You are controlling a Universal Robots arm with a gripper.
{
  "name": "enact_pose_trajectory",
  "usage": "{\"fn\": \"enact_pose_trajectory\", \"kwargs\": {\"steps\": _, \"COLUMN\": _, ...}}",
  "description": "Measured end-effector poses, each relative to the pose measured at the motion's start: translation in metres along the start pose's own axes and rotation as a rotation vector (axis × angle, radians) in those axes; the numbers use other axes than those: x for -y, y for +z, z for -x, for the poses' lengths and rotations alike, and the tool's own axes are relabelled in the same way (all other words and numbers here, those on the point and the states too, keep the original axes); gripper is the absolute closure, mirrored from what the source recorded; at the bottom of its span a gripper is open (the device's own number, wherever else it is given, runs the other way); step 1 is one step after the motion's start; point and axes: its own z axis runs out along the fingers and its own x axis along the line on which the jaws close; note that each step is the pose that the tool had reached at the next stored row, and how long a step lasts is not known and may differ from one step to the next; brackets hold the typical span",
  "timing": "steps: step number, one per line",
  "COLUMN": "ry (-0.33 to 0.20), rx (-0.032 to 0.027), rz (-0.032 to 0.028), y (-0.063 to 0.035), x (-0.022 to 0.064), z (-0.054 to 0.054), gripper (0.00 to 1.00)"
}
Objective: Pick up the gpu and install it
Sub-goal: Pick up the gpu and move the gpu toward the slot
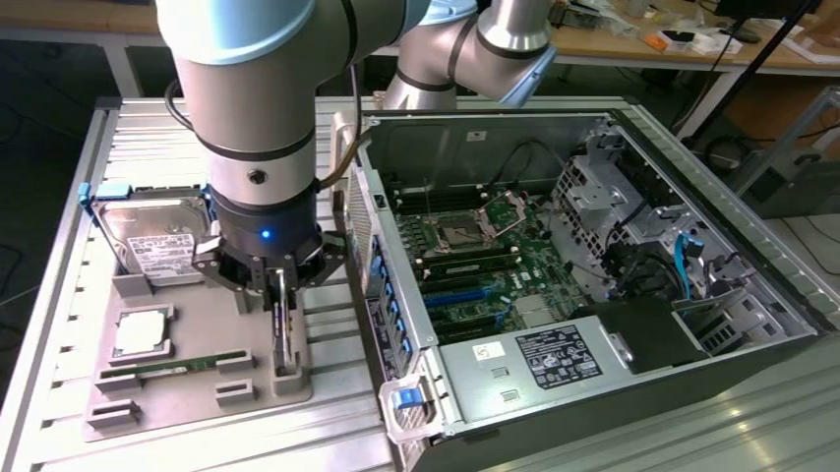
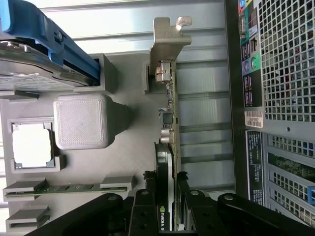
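Observation:
The gpu stands on its edge in the slotted holders of the grey tray, just to the exterior view's left of the open computer case. In the wrist view I see the gpu edge-on, with its silver end bracket at the far end by a grey holder. My gripper comes straight down over it. The black fingers sit against both faces of the card near its fan end, so my gripper is shut on the gpu. The card's lower edge still looks seated in the tray.
The tray also holds a silver hard drive in a blue frame, a processor and a green memory stick. The case's motherboard lies exposed, with blue slots near its perforated rear wall.

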Motion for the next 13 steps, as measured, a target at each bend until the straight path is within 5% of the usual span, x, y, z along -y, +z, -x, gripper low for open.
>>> {"fn": "enact_pose_trajectory", "kwargs": {"steps": 13, "ry": 0.0, "rx": 0.0, "rz": 0.0, "y": -0.0034, "x": -0.0001, "z": 0.0001, "gripper": 0.73}}
